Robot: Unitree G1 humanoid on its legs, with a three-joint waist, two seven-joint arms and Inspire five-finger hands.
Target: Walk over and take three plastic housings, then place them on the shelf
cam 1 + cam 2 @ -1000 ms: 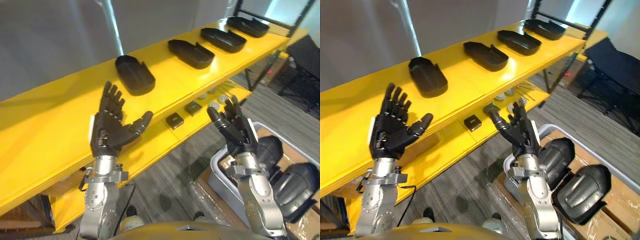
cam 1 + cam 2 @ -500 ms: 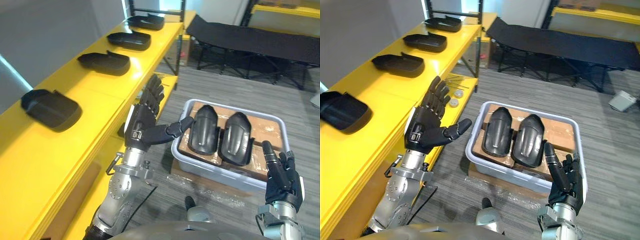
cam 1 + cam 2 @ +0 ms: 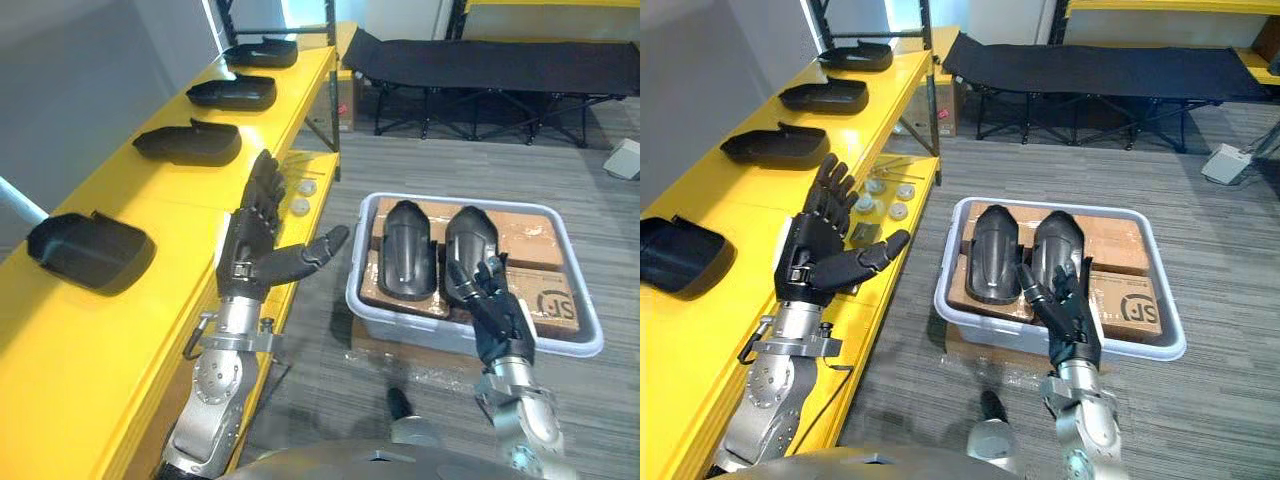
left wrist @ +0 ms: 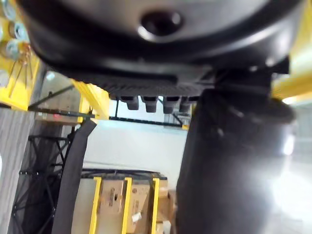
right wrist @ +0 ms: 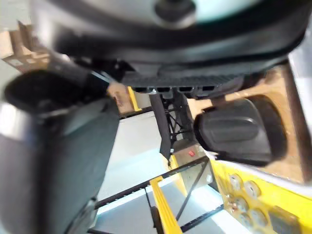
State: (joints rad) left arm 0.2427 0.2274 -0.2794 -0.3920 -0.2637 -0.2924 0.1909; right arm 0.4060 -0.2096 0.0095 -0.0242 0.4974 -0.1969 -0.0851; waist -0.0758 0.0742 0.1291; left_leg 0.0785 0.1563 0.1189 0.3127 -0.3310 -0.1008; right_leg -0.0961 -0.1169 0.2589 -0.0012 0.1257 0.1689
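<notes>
1. Both dark hands are empty, with straight fingers. The left hand (image 3: 252,258) is raised just beside the long yellow shelf (image 3: 170,195). The right hand (image 3: 497,312) hangs over the near rim of the grey plastic bin (image 3: 405,326).
2. Two black plastic housings (image 3: 405,250) lie side by side on brown cardboard (image 3: 545,290) in the bin. Four similar black shells (image 3: 190,143) lie on the shelf.
3. I judge that a smooth, curved housing may slip from the fingers, or the right hand may catch the bin rim on the way down.
4. The left hand may knock the shelf edge.
</notes>
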